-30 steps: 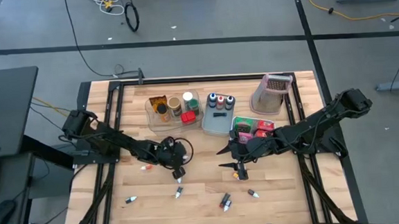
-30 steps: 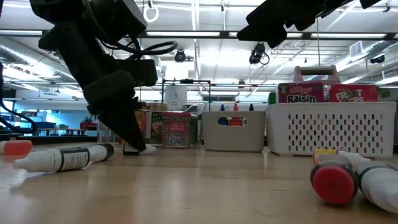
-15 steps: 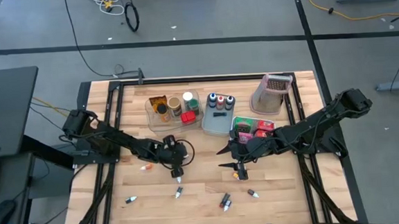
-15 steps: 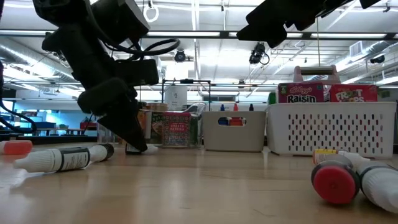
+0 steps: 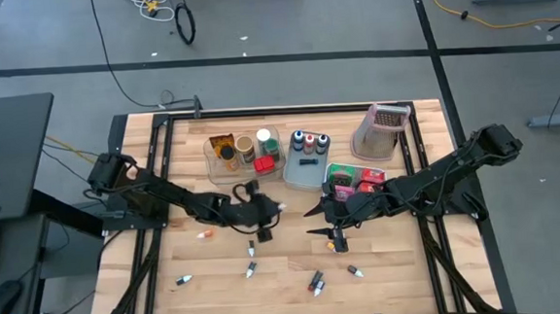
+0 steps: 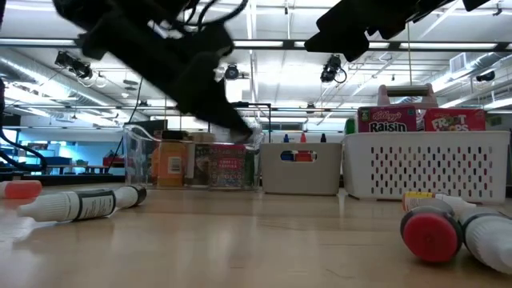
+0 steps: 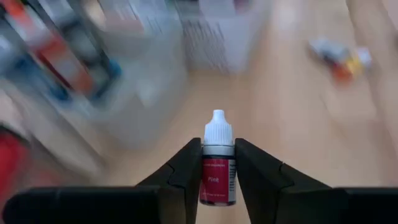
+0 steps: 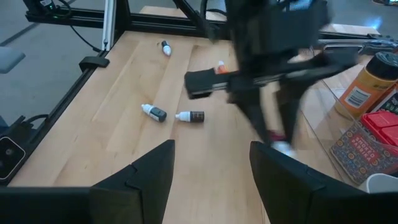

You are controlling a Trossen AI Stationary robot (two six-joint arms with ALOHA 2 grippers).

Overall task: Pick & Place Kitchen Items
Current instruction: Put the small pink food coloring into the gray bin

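Left pincer (image 7: 217, 163) clamped on small pink-labelled dropper bottle with white cap (image 7: 217, 163), lifted off light wooden surface (image 5: 189, 265); a second ago it was low at surface, so grasp done, carry under way (likely toward bins). Now near clear plastic bin of jars (image 5: 243, 150). Right pincer (image 8: 211, 163) hovers mid-surface, fingers apart, empty. Open room ahead; loose bottles (image 5: 250, 269) near front edge, black frame rails at sides.
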